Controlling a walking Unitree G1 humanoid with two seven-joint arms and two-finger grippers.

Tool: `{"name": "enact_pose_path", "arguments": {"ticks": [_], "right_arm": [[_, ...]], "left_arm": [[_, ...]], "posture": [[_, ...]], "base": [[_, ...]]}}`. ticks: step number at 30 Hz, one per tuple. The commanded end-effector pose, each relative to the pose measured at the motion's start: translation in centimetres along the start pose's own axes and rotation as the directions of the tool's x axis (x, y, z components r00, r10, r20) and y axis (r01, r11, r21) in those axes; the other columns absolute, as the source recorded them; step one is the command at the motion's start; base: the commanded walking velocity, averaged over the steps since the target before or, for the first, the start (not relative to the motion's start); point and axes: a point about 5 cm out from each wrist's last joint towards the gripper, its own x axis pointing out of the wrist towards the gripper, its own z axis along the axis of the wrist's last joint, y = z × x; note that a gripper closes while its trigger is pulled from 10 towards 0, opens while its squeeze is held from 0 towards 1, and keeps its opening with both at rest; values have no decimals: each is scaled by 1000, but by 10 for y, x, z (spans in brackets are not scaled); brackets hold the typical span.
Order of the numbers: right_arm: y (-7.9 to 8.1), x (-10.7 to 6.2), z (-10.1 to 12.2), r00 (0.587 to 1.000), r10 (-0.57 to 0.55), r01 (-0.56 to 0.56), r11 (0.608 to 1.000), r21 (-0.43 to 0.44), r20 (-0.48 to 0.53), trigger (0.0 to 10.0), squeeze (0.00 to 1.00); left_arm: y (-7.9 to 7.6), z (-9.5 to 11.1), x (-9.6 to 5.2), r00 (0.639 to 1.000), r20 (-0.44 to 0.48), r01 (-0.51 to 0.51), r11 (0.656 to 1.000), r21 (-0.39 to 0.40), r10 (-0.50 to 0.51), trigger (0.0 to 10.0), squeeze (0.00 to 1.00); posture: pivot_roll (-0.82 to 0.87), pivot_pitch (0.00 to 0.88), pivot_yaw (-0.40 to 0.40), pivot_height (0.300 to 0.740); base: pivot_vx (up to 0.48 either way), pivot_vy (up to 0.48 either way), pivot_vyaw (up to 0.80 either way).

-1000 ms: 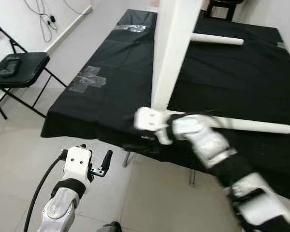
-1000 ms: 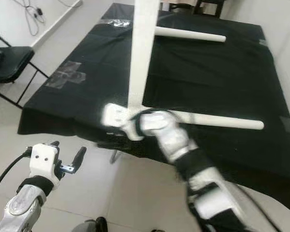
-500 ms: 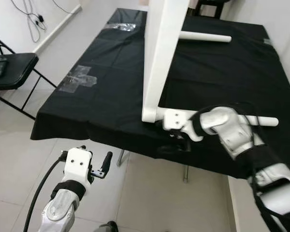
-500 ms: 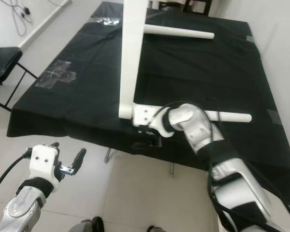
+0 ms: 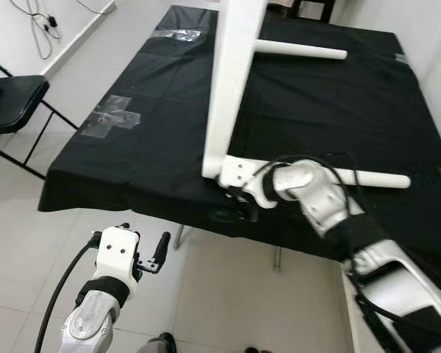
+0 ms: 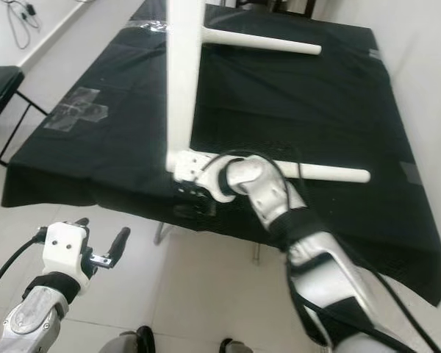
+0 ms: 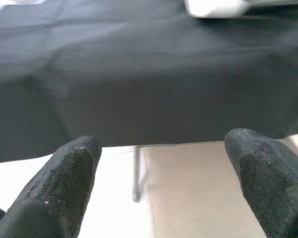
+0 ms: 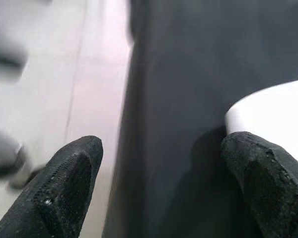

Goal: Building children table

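Step in hand, by my read: steadying the white tabletop (image 5: 231,88), on edge on the black-draped table (image 5: 132,154). Your right gripper (image 8: 154,183) spread open, at its near corner. Left gripper (image 7: 164,188) open, idle. Next: close on corner.

A tabletop (image 5: 231,81) stands on the table (image 5: 147,132), chair (image 5: 11,99) left.

one tabletop (image 5: 235,73); two legs (image 5: 301,50); one chair (image 5: 7,99)
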Motion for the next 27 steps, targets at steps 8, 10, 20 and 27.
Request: {"name": "enact_pose_path", "arguments": {"ticks": [8, 10, 20, 27], "right_arm": [[-2, 22, 45, 984, -72, 73, 997, -4, 161, 10000, 0], [1, 27, 52, 980, -72, 75, 997, -7, 184, 10000, 0], [-1, -4, 18, 990, 89, -81, 994, -76, 108, 10000, 0], [-15, -50, -14, 982, 190, -191, 981, -47, -11, 10000, 0]], "left_arm": [[-4, -4, -4, 1000, -27, 1, 1000, -21, -1, 10000, 0], [-4, -4, -4, 1000, -27, -1, 1000, -22, 1, 10000, 0], [-6, -5, -5, 1000, -30, 3, 1000, -30, -4, 10000, 0], [-8, -5, -7, 999, -35, 13, 999, -37, -14, 10000, 0]], "posture": [[128, 270, -81, 740], [130, 270, -83, 740], [122, 262, -81, 740], [120, 265, -76, 740]], "base": [[0, 0, 0], [0, 0, 0], [0, 0, 0], [0, 0, 0]]}}
